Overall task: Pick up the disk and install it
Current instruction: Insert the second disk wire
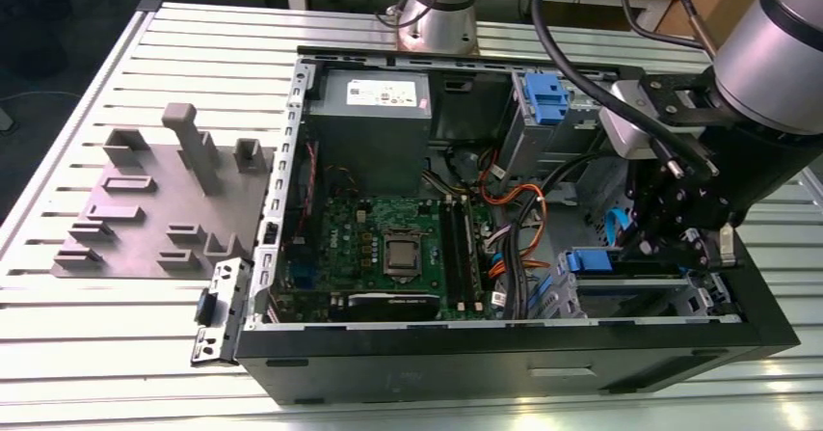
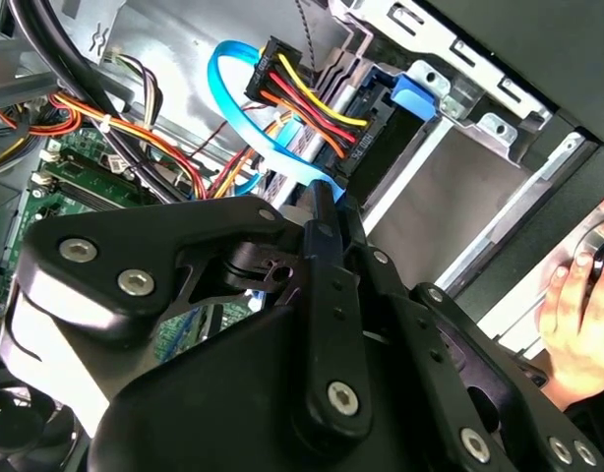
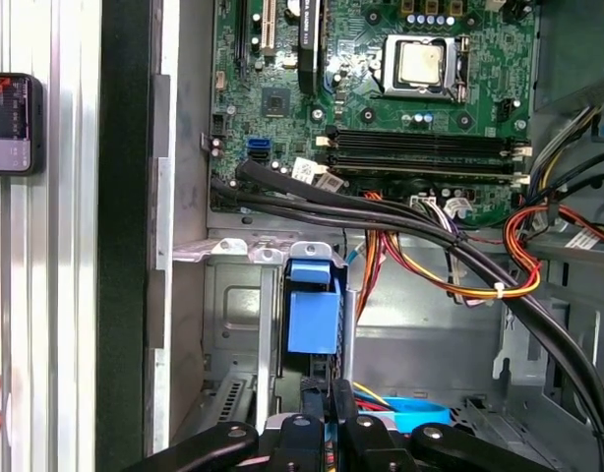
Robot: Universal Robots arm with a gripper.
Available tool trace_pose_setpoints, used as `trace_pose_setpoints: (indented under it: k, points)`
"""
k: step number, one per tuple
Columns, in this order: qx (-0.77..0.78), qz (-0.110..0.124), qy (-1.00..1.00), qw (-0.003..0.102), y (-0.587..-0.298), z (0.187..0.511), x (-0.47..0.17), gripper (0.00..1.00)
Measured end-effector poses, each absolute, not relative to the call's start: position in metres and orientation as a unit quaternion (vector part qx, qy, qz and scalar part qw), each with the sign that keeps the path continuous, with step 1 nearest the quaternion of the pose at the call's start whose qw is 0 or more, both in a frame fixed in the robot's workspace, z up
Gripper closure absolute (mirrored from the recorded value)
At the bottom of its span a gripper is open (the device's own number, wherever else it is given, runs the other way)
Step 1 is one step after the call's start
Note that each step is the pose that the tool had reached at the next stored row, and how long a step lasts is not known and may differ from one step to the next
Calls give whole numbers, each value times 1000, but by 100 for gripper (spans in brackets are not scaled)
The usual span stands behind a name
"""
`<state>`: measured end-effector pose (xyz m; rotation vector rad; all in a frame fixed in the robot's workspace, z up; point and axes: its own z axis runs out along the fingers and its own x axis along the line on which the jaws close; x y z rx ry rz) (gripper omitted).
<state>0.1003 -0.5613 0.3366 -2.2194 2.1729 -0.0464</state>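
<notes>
In the drive cage at the exterior view's right end of the open computer case (image 1: 515, 359), I see the disk (image 1: 589, 260) sitting in its slot, blue rail end facing out. In the first wrist view my gripper (image 3: 327, 393) hangs just beside that blue end, its 2 fingers pressed together with nothing between them. I cannot tell whether they touch the disk. In the second wrist view the fingertips (image 2: 322, 206) sit near a flat blue data cable (image 2: 233, 108) and a connector with red, yellow and black wires (image 2: 292, 79). A person's hand (image 2: 577, 305) rests outside the case.
</notes>
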Motion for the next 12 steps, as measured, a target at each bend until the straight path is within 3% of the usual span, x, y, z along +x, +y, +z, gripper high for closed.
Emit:
trace_pose_setpoints:
  k: [12]
  points:
    - [-714, -15, 700, 18, -563, 332, 101, 84]
